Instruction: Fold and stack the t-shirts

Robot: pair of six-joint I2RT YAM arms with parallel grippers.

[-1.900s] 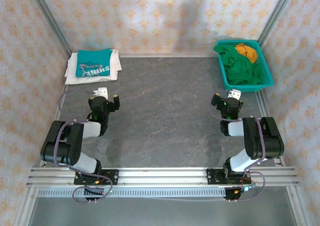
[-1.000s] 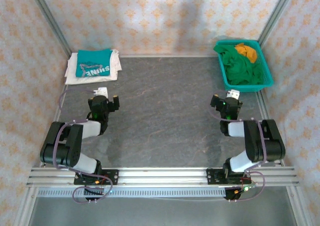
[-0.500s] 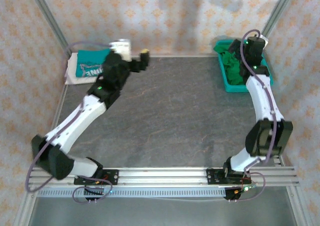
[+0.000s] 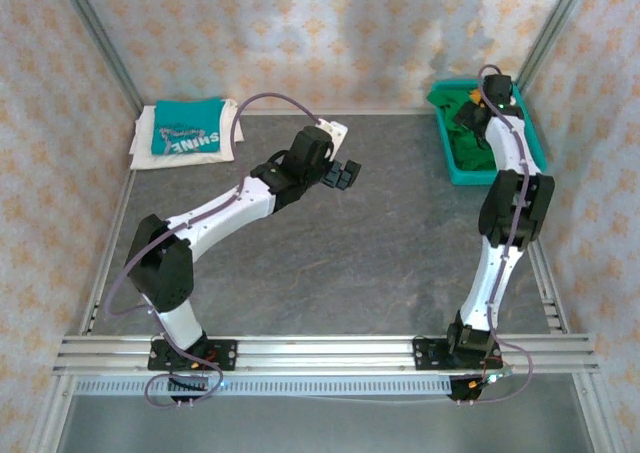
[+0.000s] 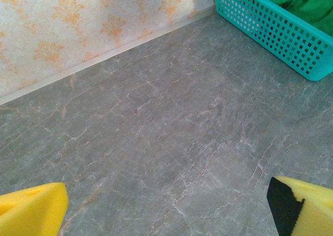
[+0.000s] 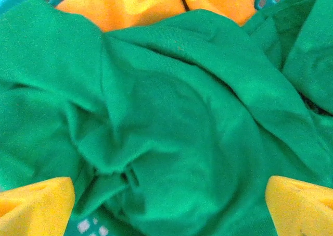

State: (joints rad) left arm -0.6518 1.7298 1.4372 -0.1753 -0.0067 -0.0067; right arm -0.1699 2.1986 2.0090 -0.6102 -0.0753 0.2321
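A crumpled deep-green t-shirt [image 6: 171, 126] fills the teal basket [image 4: 470, 171] at the back right. My right gripper [image 4: 478, 98] hangs open just above it, its yellow fingertips [image 6: 36, 205] wide apart on either side of the cloth. The teal t-shirt with white lettering [image 4: 187, 128] lies folded on the folded white t-shirt [image 4: 232, 128] at the back left. My left gripper [image 4: 345, 173] is stretched out over the bare middle of the table and is open, with nothing between its fingertips [image 5: 31, 212].
An orange cloth [image 6: 130, 4] lies under the green shirt at the far end of the basket [image 5: 270, 30]. The grey marbled tabletop [image 4: 330, 263] is fenced by patterned walls and metal posts. An aluminium rail [image 4: 320, 353] runs along the near edge.
Both arms have risen from their tucked rest near the front. The left swung past the folded stack toward the table's middle; the right reached out over the basket.
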